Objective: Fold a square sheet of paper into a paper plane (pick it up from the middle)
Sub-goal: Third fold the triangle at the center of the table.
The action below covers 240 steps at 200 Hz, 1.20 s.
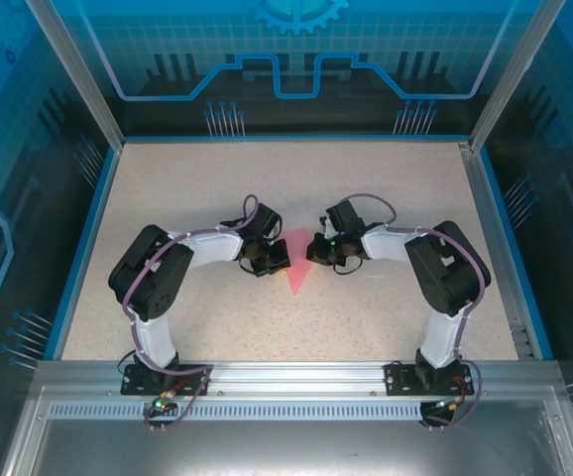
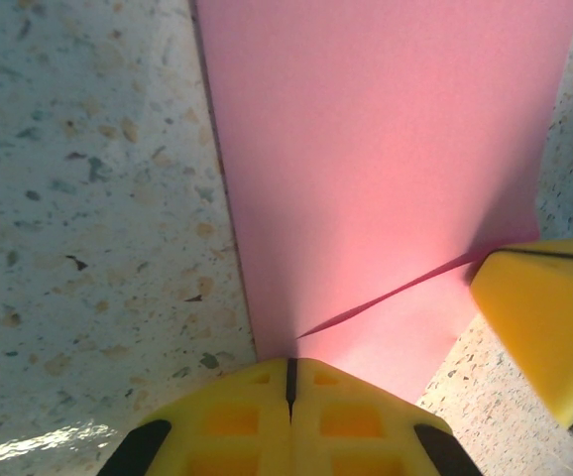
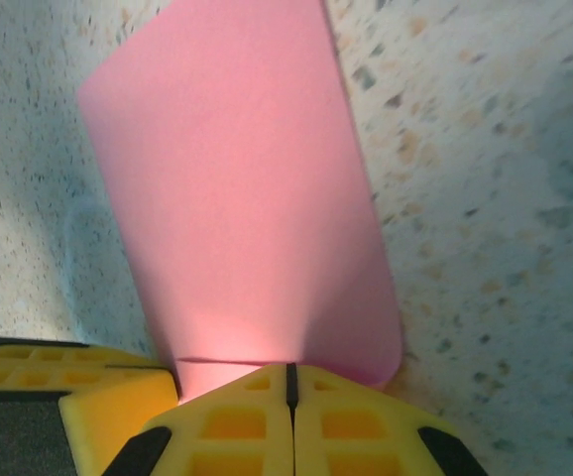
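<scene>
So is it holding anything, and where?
Left end effector and right end effector, both shut, meet folded pink paper at its side edges; pinched or pressed, cannot tell.

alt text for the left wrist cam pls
Folded pink paper lies on the speckled table, a diagonal fold edge crossing its near end. The left pincer, yellow and shut, meets the paper's near edge; a second yellow finger sits at the right.

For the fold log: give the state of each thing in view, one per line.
paper: folded into a narrow pointed shape, lying on the table, point toward the arm bases.
left gripper: shut, tips at the paper's edge.
right gripper: shut, tips at the paper's edge.
</scene>
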Each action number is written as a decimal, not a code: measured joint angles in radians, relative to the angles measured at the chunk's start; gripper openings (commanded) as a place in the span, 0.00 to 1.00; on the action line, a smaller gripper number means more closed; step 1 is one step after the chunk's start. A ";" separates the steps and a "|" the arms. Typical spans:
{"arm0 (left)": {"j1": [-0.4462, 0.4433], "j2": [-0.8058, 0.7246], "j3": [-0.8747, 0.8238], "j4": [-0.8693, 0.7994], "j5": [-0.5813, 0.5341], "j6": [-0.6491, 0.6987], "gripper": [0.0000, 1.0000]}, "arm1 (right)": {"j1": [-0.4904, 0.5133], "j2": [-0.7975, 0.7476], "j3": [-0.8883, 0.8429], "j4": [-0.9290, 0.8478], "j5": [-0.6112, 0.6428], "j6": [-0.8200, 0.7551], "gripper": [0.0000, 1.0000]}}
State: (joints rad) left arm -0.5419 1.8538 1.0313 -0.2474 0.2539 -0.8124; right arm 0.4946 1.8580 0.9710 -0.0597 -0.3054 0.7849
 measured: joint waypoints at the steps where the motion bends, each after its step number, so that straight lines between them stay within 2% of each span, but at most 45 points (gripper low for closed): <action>1: 0.000 0.000 0.000 0.000 0.000 0.000 0.00 | -0.001 0.000 0.000 0.000 0.000 0.000 0.05; 82: -0.003 -0.002 0.000 -0.001 -0.006 0.002 0.00 | -0.034 -0.009 0.051 -0.046 0.063 -0.034 0.06; 169: -0.005 -0.005 0.003 -0.008 -0.014 0.010 0.00 | 0.053 -0.043 -0.017 -0.029 -0.070 -0.052 0.06; 220: -0.013 -0.033 0.006 -0.077 -0.031 0.037 0.00 | 0.062 -0.004 -0.024 -0.025 -0.092 -0.042 0.06; 240: -0.021 -0.076 0.005 -0.095 -0.033 0.045 0.04 | 0.069 0.000 -0.024 -0.017 -0.096 -0.032 0.06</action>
State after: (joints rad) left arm -0.5632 1.7779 1.0359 -0.3424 0.2207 -0.7677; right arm 0.5632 1.8576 0.9474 -0.0769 -0.4015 0.7525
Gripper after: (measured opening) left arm 0.050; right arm 0.061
